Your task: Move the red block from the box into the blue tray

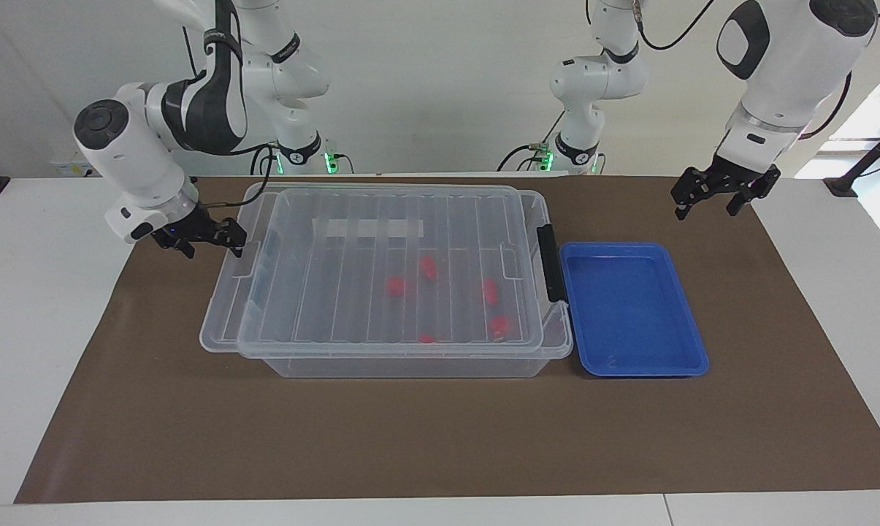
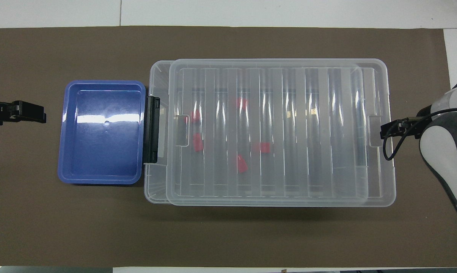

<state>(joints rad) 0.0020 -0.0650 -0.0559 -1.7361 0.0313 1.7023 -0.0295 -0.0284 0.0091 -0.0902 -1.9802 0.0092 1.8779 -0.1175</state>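
The clear box (image 1: 403, 365) stands mid-table with its ribbed lid (image 1: 381, 219) lying on it, slightly shifted toward the right arm's end. Its black latch (image 1: 550, 263) faces the blue tray. Several red blocks lie inside, seen through the lid, one of them near the latch end (image 1: 490, 291). In the overhead view the box (image 2: 274, 203), a red block (image 2: 242, 163) and the tray (image 2: 103, 151) also show. The blue tray (image 1: 629, 314) is empty, beside the box's latch end. My right gripper (image 1: 213, 250) (image 2: 383, 131) is open at the box's other short end. My left gripper (image 1: 706, 212) (image 2: 38, 113) is open, over the mat beside the tray.
A brown mat (image 1: 440, 438) covers the white table. The strip of mat farther from the robots than the box and tray is bare. The robot bases stand at the table's near edge.
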